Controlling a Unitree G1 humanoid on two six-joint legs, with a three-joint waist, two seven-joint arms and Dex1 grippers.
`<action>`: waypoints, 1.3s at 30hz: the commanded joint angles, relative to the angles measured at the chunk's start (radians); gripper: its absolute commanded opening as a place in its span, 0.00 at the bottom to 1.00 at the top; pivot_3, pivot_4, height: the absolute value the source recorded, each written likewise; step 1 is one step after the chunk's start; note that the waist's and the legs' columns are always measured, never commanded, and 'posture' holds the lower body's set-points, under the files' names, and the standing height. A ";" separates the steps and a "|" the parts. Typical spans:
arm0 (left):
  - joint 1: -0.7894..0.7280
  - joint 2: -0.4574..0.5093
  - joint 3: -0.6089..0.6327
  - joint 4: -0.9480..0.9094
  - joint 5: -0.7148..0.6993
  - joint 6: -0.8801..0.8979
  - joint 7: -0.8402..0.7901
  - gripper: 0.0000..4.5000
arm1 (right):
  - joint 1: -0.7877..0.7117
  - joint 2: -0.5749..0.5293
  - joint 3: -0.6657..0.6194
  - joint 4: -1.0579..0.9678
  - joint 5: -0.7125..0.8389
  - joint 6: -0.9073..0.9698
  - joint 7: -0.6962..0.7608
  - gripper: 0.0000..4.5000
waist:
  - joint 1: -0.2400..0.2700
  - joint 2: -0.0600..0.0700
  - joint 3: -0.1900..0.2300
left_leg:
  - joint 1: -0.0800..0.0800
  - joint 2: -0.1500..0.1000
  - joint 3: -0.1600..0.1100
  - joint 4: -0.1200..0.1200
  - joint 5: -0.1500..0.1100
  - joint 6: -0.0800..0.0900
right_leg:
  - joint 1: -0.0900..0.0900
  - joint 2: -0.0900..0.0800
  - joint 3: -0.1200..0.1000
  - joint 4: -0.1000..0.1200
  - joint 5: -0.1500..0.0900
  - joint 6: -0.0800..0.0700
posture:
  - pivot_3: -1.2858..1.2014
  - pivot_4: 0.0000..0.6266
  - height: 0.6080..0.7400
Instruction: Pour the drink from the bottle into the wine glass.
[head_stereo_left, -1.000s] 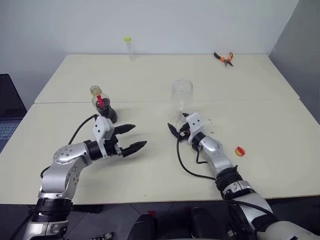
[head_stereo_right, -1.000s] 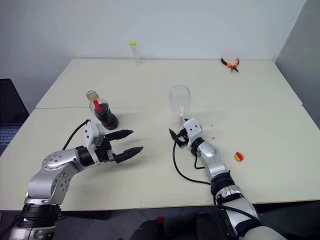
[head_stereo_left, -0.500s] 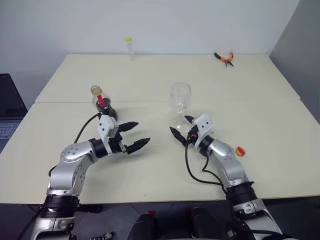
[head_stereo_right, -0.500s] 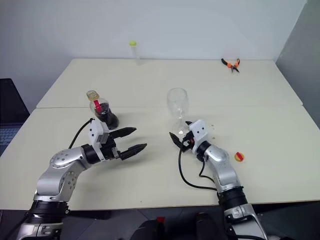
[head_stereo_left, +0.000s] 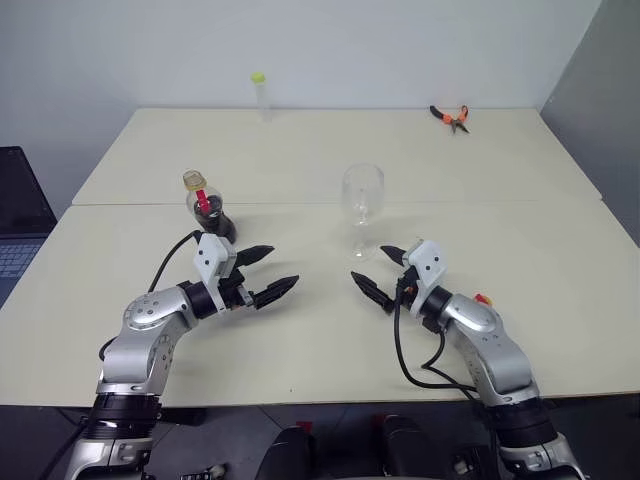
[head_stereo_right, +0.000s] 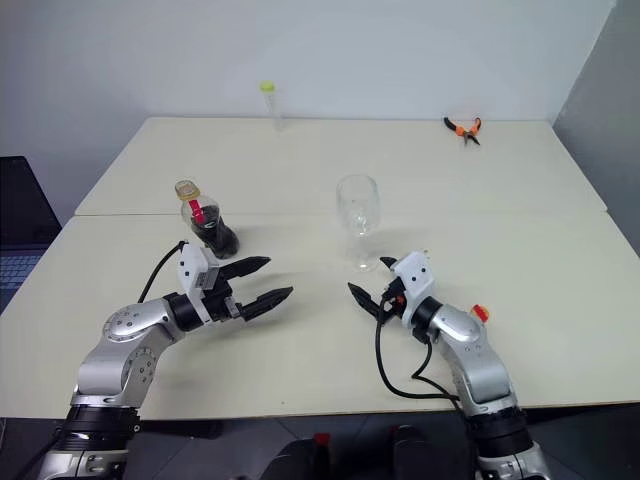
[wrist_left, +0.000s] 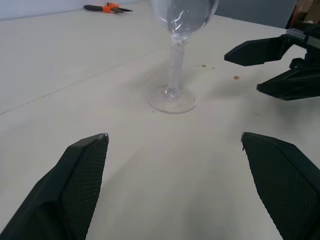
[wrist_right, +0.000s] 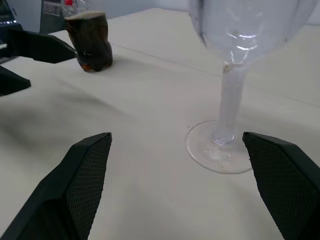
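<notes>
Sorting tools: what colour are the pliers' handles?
Orange; the pliers show best in the right eye view.

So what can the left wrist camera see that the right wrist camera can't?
The left wrist view alone has the orange pliers at the far table edge, plus the right gripper, open. The right wrist view alone has the bottle of dark drink, plus the left gripper, also open. Both share the wine glass, standing upright and looking empty, and the pale table.
</notes>
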 joint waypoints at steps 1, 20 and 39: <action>0.000 -0.001 0.012 -0.002 0.014 -0.034 0.009 1.00 | 0.016 -0.033 -0.038 -0.116 0.072 0.050 0.026 0.99 | 0.002 0.000 0.000 | 0.000 0.000 0.000 0.000 0.000 0.000 | 0.000 0.000 0.000 0.000 0.000 0.000 | 0.52 0.24 1.00; 0.127 -0.223 0.197 0.056 0.201 -0.338 0.563 1.00 | 0.097 -0.245 -0.141 -0.442 0.372 0.289 0.079 0.99 | 0.014 -0.001 0.000 | 0.000 0.000 -0.001 0.000 0.000 0.000 | 0.002 -0.001 -0.002 -0.002 0.000 0.000 | 0.52 0.24 1.00; -0.021 -0.217 0.164 0.143 0.226 -0.283 0.642 1.00 | 0.077 -0.253 -0.097 -0.445 0.382 0.284 0.052 0.99 | 0.017 -0.001 0.000 | 0.000 -0.001 -0.002 0.001 0.000 0.000 | 0.003 0.000 -0.003 -0.002 0.000 0.000 | 0.52 0.24 1.00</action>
